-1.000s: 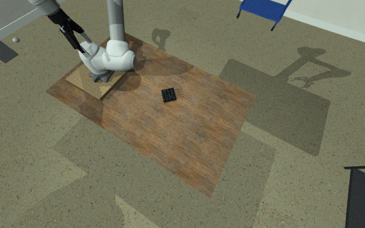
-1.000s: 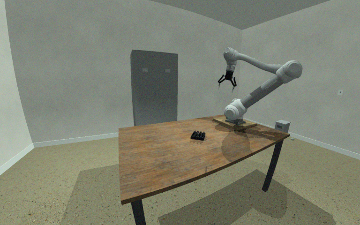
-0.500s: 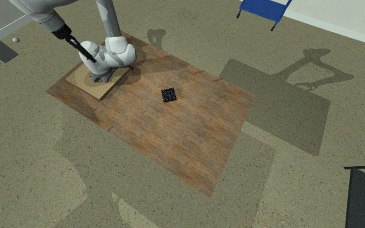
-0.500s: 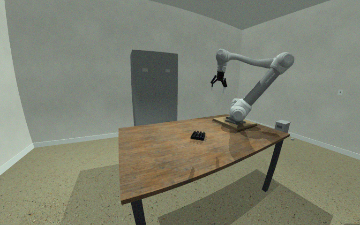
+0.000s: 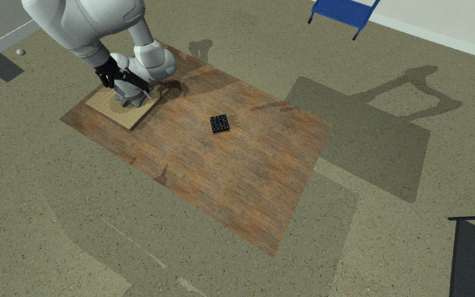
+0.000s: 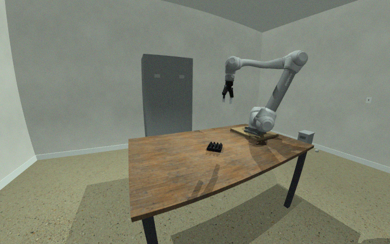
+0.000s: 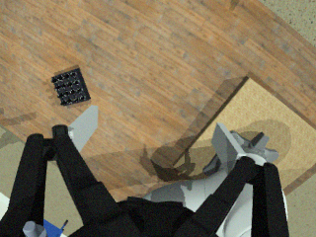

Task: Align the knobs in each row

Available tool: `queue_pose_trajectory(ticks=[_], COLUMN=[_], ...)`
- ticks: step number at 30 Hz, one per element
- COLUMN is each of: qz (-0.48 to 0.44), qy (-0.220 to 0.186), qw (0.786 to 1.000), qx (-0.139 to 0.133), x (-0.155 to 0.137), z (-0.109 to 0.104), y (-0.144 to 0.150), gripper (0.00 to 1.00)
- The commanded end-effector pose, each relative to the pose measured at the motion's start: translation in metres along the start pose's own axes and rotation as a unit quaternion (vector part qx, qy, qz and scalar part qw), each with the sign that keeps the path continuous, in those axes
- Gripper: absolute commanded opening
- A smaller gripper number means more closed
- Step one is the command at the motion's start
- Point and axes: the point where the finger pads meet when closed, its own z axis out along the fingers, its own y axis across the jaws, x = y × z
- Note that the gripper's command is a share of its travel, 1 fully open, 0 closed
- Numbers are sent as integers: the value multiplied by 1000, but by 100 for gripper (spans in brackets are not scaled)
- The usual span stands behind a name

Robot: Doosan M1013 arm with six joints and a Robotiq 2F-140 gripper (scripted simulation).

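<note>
The knob box [image 5: 219,123] [image 6: 215,147] [image 7: 71,87] is a small black block that stands on the table, with rows of black knobs on top. The white lines, marks and names are too small to read, and I cannot tell which side has the socket. My gripper [image 5: 135,97] [image 6: 227,100] [image 7: 156,124] is open with nothing between its fingers. It hangs high above the table, pointing down, off to the robot-base side of the box. In the wrist view the box lies at the upper left, beyond the left fingertip.
The wooden table [image 5: 245,167] [image 6: 172,172] [image 7: 148,49] carries the box. The robot's base stands on a pale board [image 5: 131,120] [image 6: 237,131] [image 7: 252,99] at one end of the table. A grey cabinet [image 6: 168,94] stands behind the table, and a blue cart [image 5: 343,12] stands on the floor.
</note>
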Motion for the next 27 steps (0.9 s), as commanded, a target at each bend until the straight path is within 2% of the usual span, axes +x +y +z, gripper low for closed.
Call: queue_pose_trajectory(ticks=[1,6,12,14,15,20,27], qz=[-77,-181,-303,-303,-358,-443,-571], qy=[-3,-8,-15,-15,-19,-25,-35], qw=[997,983,952,952,933,895,818], qx=[-9,-21,-34,-34,-40,-48,-58], x=[11,18,20,20,18,11,-10], z=[17,44,80,80,98,129,181], y=[-23,-57,-99,-99,-119,-150,-197], gripper=[100,100,100,100,100,100,100])
